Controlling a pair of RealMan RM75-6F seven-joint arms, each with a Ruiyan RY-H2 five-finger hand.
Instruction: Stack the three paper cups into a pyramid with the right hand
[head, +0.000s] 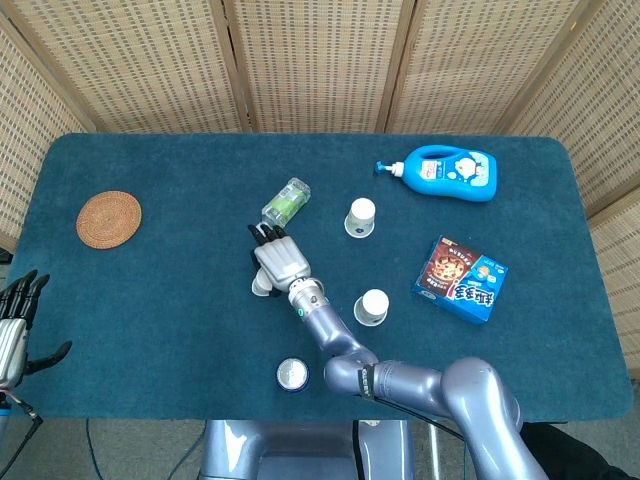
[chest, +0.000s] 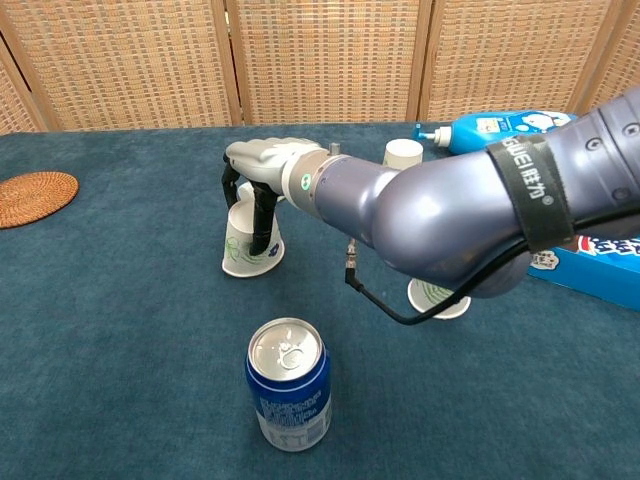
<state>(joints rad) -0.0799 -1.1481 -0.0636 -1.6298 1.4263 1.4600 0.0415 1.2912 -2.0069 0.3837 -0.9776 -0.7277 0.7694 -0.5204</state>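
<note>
Three white paper cups with a leaf print stand upside down on the blue table. My right hand (head: 278, 260) reaches down over the left cup (head: 262, 286), and in the chest view the hand (chest: 262, 165) holds that cup (chest: 250, 248) between thumb and fingers, with the cup tilted. A second cup (head: 373, 306) stands to the right, partly behind my forearm in the chest view (chest: 438, 297). The third cup (head: 361, 216) stands further back (chest: 403, 153). My left hand (head: 15, 325) hangs off the table's left edge with its fingers apart, holding nothing.
A blue can (chest: 290, 397) stands near the front edge, just in front of the held cup. A green bottle (head: 285, 201) lies behind the hand. A blue lotion bottle (head: 440, 172), a snack box (head: 460, 278) and a woven coaster (head: 109, 218) lie further off.
</note>
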